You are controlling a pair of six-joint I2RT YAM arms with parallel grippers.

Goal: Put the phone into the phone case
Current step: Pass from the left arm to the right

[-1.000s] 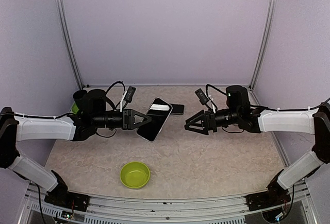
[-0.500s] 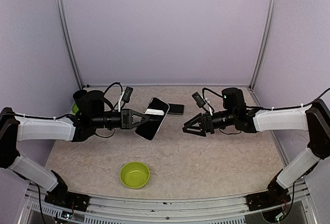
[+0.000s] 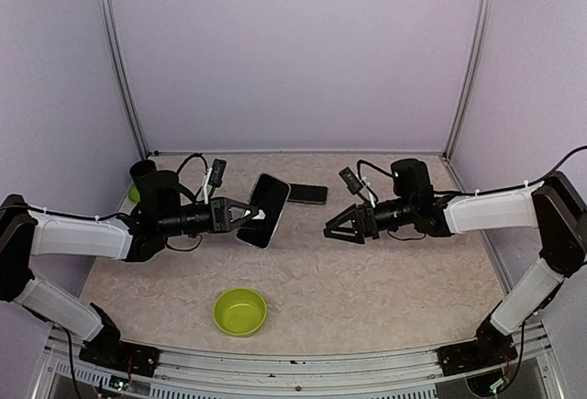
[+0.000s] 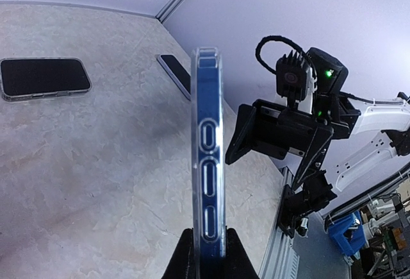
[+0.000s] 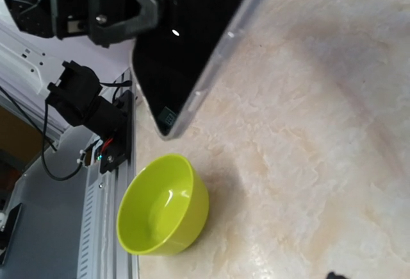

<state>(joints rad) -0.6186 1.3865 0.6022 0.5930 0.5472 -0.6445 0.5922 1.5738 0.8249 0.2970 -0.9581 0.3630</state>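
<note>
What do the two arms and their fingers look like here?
The left arm and right arm have white link covers with black joints. The left gripper and right gripper are black, triangular frames. Black cables loop over each wrist; a green light glows on the right one.

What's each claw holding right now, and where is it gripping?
Left claw pinches the phone's faces at one edge; right claw, open, holds nothing.
</note>
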